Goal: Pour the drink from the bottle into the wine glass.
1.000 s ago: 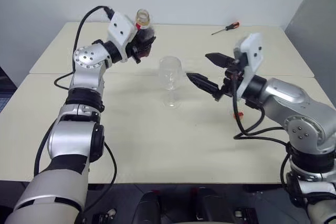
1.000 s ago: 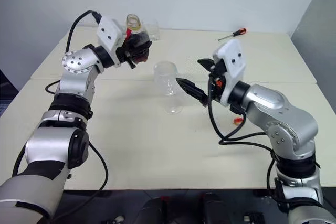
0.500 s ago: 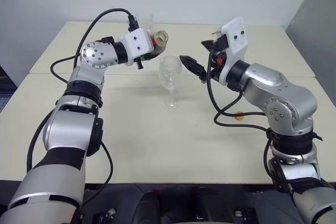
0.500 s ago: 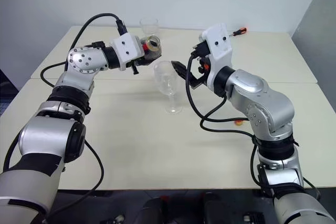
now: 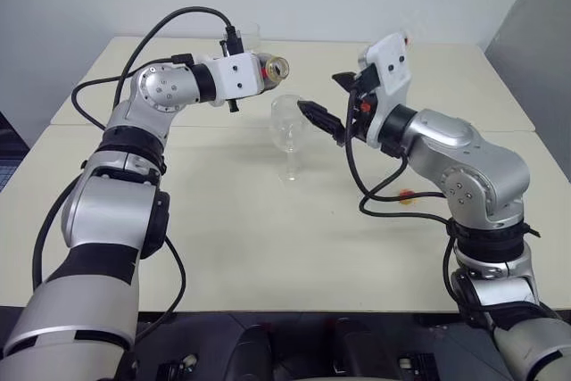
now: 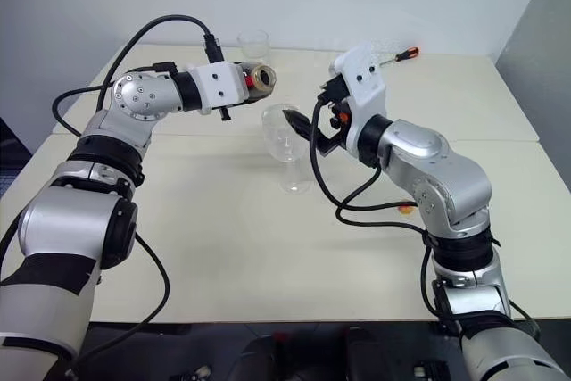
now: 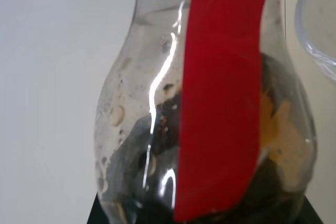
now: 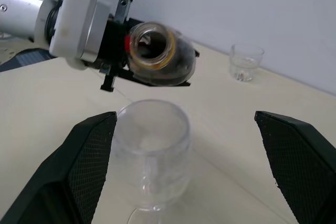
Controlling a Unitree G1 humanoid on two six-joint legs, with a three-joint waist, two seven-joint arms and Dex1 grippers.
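Note:
My left gripper (image 5: 257, 74) is shut on the bottle (image 5: 273, 67), a small clear one with a red label strip (image 7: 220, 93). The bottle is tipped about halfway over, and its open mouth (image 8: 151, 45) hangs just above and behind the wine glass (image 5: 287, 126). The dark drink (image 7: 142, 161) sits low in the bottle's round body. The wine glass stands upright on the table and its bowl (image 8: 152, 140) looks empty. My right gripper (image 5: 324, 99) is open, close beside the bowl on the right, with one black finger (image 8: 89, 166) on each side of it in the wrist view.
A short clear tumbler (image 6: 253, 43) stands at the table's back edge. A red-handled screwdriver (image 6: 403, 54) lies at the back right. A small red and yellow thing (image 5: 406, 194) lies on the cream table (image 5: 268, 247) under my right arm.
The left wrist has rolled and tipped the bottle from near upright to about halfway over, mouth toward the glass. The right gripper has moved left, closer to the bowl, still open.

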